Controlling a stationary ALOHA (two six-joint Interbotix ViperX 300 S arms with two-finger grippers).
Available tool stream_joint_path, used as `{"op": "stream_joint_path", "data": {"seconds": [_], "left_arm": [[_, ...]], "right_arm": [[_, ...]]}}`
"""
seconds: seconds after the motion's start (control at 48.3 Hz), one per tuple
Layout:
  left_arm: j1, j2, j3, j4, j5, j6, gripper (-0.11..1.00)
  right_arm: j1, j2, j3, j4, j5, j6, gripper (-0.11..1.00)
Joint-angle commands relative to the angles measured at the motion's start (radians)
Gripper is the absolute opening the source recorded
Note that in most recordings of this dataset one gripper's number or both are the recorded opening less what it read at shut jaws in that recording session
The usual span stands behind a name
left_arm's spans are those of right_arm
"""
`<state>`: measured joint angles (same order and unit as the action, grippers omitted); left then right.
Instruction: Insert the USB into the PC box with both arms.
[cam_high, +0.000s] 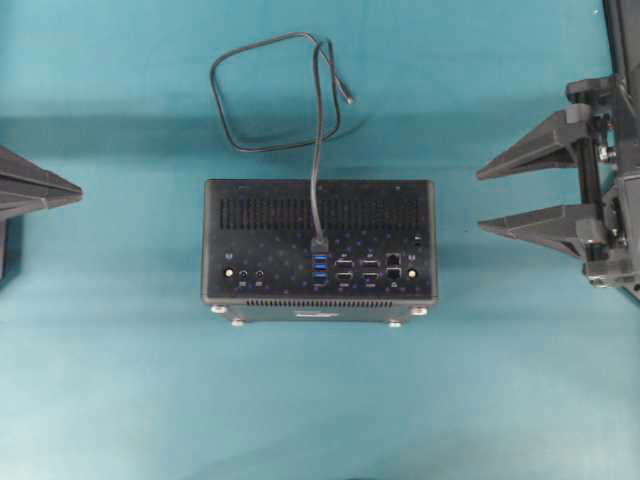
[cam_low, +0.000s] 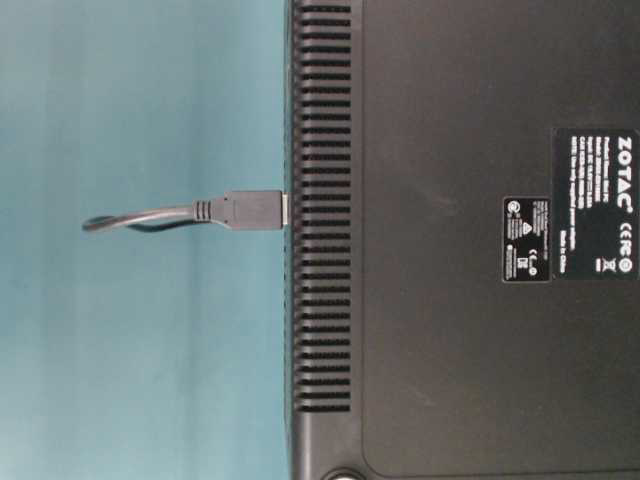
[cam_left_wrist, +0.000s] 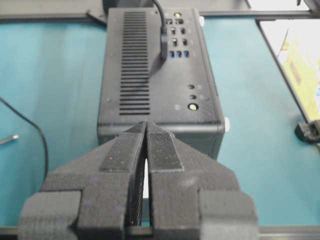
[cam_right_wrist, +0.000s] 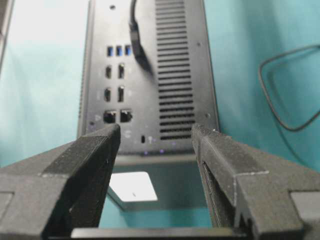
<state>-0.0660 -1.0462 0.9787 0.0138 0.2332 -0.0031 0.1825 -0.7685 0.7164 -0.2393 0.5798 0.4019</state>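
Right claw: wide, empty, beside PC box
Left claw: closed, empty
USB: plugged into PC box

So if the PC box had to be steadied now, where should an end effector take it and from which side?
Probably across its short end walls, coming level from the right. The PC box lies flat, ports up, with the USB plugged in; the open right end effector already faces that wall.

Overhead: straight down. Table-level: close, sideways. Wrist views: opposed, from 9 and 3 o'clock. All share PC box.
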Motion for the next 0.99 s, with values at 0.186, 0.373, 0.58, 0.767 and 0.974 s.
{"op": "stream_joint_path", "data": {"seconds": [0.186,0.373,0.58,0.767,0.974], "left_arm": [[0.000,0.009,-0.017,0.003,-0.009,0.006,0.00],[-0.002,0.023,-0.025,0.003,-0.011,0.008,0.00],[-0.002,0.029,-0.023,0.003,-0.089,0.015,0.00],[-0.002,0.037,-0.023,0.003,-0.100,0.031,0.00],[-0.002,0.040,-0.020,0.003,-0.100,0.031,0.00]], "right_arm": [[0.008,-0.003,-0.009,-0.002,-0.012,-0.011,0.66],[0.011,-0.003,-0.014,-0.002,-0.018,-0.018,0.66],[0.011,-0.003,-0.014,-0.002,-0.032,-0.032,0.66],[0.011,-0.003,-0.015,-0.002,-0.035,-0.032,0.66],[0.011,-0.003,-0.011,-0.002,-0.035,-0.032,0.66]]}}
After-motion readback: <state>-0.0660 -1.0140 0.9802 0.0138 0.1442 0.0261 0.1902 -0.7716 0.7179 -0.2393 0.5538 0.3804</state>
